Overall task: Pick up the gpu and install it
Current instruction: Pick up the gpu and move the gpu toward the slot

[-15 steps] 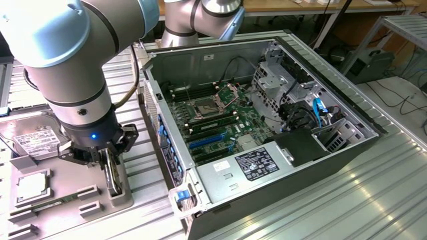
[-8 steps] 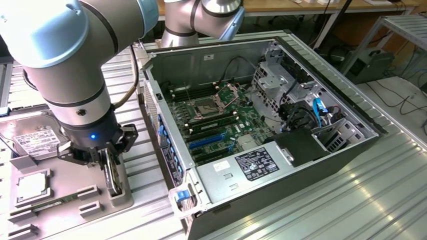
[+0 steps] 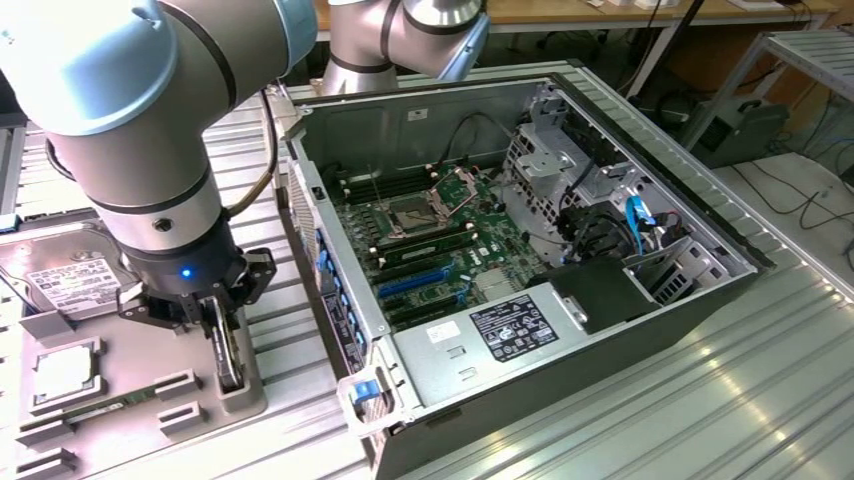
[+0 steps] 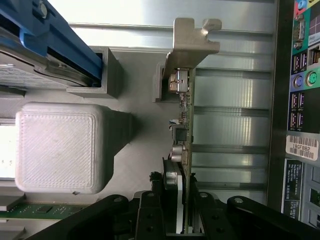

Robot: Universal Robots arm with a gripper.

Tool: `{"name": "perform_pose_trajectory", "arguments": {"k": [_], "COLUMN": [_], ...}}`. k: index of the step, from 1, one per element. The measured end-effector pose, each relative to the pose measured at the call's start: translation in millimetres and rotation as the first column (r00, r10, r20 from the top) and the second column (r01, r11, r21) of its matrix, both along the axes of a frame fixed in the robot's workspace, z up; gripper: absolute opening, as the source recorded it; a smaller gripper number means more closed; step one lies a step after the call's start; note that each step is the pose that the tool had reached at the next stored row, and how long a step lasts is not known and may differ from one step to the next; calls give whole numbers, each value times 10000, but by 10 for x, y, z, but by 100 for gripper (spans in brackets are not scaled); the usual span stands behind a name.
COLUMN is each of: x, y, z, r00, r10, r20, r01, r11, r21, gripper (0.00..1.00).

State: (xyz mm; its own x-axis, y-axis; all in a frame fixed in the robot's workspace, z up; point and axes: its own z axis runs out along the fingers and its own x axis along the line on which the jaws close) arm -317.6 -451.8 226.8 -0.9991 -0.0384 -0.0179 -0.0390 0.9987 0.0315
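The gpu (image 3: 230, 362) stands on edge in a grey holder tray (image 3: 254, 398) at the exterior view's left, beside the open computer case (image 3: 601, 150). In the wrist view the gpu (image 4: 181, 145) is seen edge-on: green board, dark block on one face, silver end bracket (image 4: 192, 40) at its far end. My gripper (image 3: 222, 335) reaches straight down over the card. Its black fingers (image 4: 150, 212) press against both faces of the card, so the gripper (image 4: 176, 217) is shut on it. The card still sits in the holder.
The case lies on its side with the motherboard and blue expansion slots (image 3: 414, 285) exposed. A silver hard drive (image 3: 67, 275), a processor (image 3: 64, 370) and a memory stick (image 3: 94, 408) rest in the same tray. The case's rear port panel (image 4: 300, 100) is close by.
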Motion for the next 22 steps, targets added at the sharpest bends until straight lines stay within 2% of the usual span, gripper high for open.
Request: {"name": "perform_pose_trajectory", "arguments": {"k": [11, 22], "x": [0, 0], "y": [0, 0], "z": [2, 120], "r00": [10000, 10000], "r10": [1, 0], "r20": [4, 0], "r01": [-1, 0], "r11": [10000, 10000], "r21": [3, 2], "gripper": [28, 28]}}
